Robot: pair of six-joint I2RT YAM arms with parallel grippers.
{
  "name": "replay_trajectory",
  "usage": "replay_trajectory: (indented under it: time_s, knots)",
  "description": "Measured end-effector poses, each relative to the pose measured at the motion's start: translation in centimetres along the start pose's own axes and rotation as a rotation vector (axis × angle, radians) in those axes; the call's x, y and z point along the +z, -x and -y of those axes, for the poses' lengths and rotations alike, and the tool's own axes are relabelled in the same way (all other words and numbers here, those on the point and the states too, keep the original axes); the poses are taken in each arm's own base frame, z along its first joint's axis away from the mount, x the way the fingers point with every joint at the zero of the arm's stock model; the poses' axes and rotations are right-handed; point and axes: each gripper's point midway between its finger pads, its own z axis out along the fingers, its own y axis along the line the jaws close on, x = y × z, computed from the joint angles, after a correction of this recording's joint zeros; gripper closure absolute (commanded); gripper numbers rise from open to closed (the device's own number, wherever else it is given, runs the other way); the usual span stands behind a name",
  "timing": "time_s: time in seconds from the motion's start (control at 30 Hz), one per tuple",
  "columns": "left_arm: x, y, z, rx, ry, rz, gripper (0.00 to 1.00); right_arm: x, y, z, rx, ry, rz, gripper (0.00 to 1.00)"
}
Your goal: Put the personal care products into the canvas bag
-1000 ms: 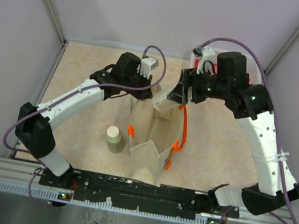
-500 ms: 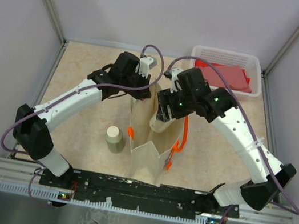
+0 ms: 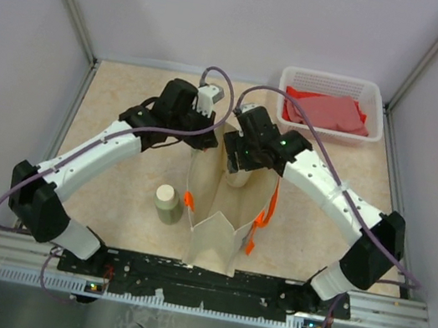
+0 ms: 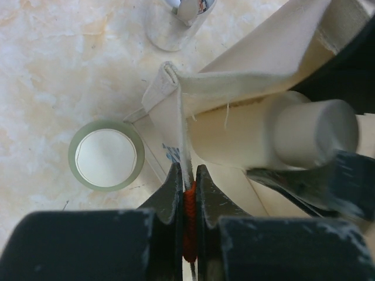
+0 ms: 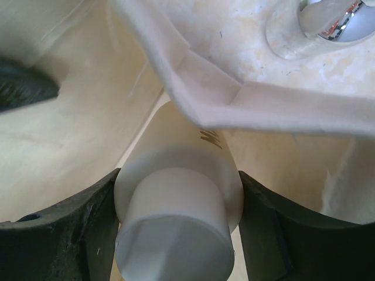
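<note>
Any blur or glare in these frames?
Top external: even light, sharp, soft shadows only. Left wrist: green bottle on the table crisp, right pincer's finger beside the cream bottle smeared. Right wrist: cream bottle fills the frame, slightly soft; glare on the shiny metal piece top right.

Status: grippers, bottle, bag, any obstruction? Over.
Left gripper shut on canvas bag rim, holding it open. Right gripper shut on cream bottle, at bag mouth. Sage-green bottle on table. No obstruction seen.

Beige, orange, red
Beige canvas bag (image 3: pixel 216 230) with orange handles (image 3: pixel 264 216); sage-green bottle (image 3: pixel 167 203), off-white cap, at left; red cloth (image 3: pixel 326 112) in white lattice basket (image 3: pixel 333 79), far right.
</note>
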Motion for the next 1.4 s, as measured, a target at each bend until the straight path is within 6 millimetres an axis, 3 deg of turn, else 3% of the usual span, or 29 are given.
replay_trajectory:
  time_s: [0.4,0.8,0.97,1.07,1.17,1.3,1.4]
  knots:
    - [-0.3,-0.7,0.0,-0.003,-0.005,0.022,1.00,6.8,-1.8,1.0,0.000,-0.100,-0.108,1.00]
    - [0.6,-0.1,-0.2,0.002,0.000,0.044,1.00,8.2,0.2,5.4,0.012,-0.161,-0.071,1.00]
    - [1.1,0.3,-0.3,0.002,-0.001,0.043,1.00,8.5,0.4,5.6,-0.003,-0.169,-0.071,1.00]
    - [1.4,0.5,-0.3,0.002,0.000,0.041,1.00,8.8,0.6,5.6,-0.008,-0.171,-0.070,0.69]
    - [1.6,0.6,-0.3,0.002,0.000,0.038,1.00,9.1,0.7,5.6,-0.011,-0.172,-0.073,0.47]
    - [1.8,0.8,-0.3,0.002,-0.001,0.036,1.00,9.1,0.7,5.6,-0.011,-0.171,-0.075,0.24]
    - [1.9,1.0,-0.2,0.003,-0.006,0.036,1.00,8.8,1.0,5.6,-0.016,-0.170,-0.072,0.13]
